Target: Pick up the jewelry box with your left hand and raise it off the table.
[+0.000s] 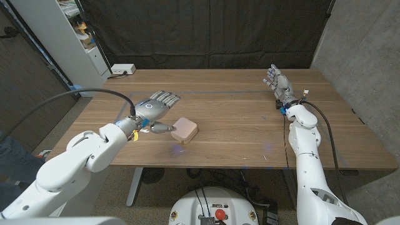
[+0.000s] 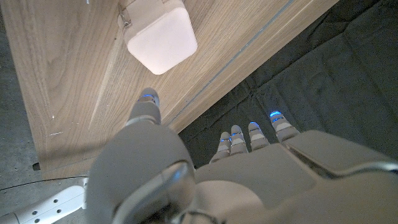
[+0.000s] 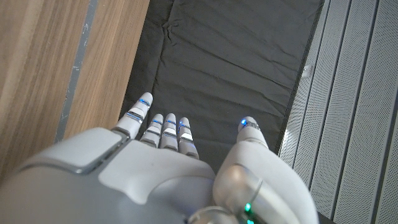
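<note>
The left hand (image 1: 155, 107) is seen over the worktop (image 1: 237, 119), with its fingers (image 1: 167, 97) spread apart and nothing held in it. Its thumb (image 1: 161, 128) is stretched toward the jewelry box (image 1: 184, 130), and the tip is seen just beside the box; whether it touches cannot be told. In the left wrist view, the thumb tip (image 2: 148, 99) is seen near the pale box (image 2: 160, 38), with a small gap between them. The box is sat flat on the wood, near the front edge. The right hand (image 1: 277, 81) is held up well apart from the box, at the far right side, fingers spread and nothing in it. A white power strip (image 1: 122, 69) is seen at the back left corner.
</note>
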